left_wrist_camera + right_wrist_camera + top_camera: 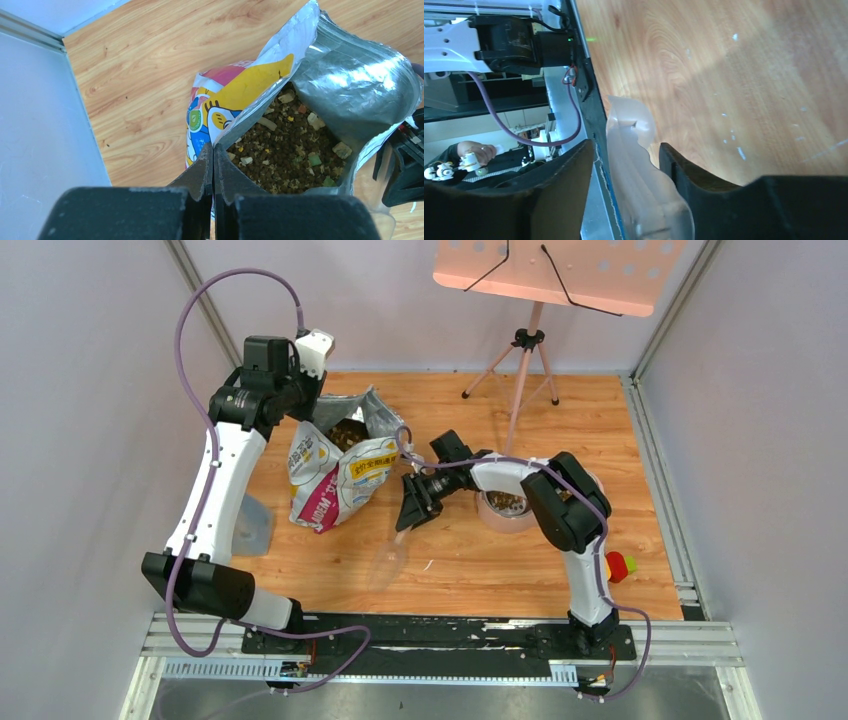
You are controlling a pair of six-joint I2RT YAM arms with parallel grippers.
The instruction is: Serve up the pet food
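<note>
The pet food (285,150) is brown kibble with pale and green bits, filling the open printed bag (235,95). In the top view the bag (335,475) lies at the table's left-middle with kibble (348,433) showing in its mouth. My left gripper (214,146) is shut on the bag's rim, at the bag's far edge in the top view (312,412). My right gripper (412,505) is half open around the handle of a clear plastic scoop (634,170). The scoop's bowl (388,560) hangs low toward the table front and looks empty. More kibble lies in a round bowl (487,516).
A music stand (530,350) stands at the back. A clear container (252,525) sits left of the bag, partly behind the left arm. A red and green ball (620,565) lies at the right near the right arm's base. White walls close both sides.
</note>
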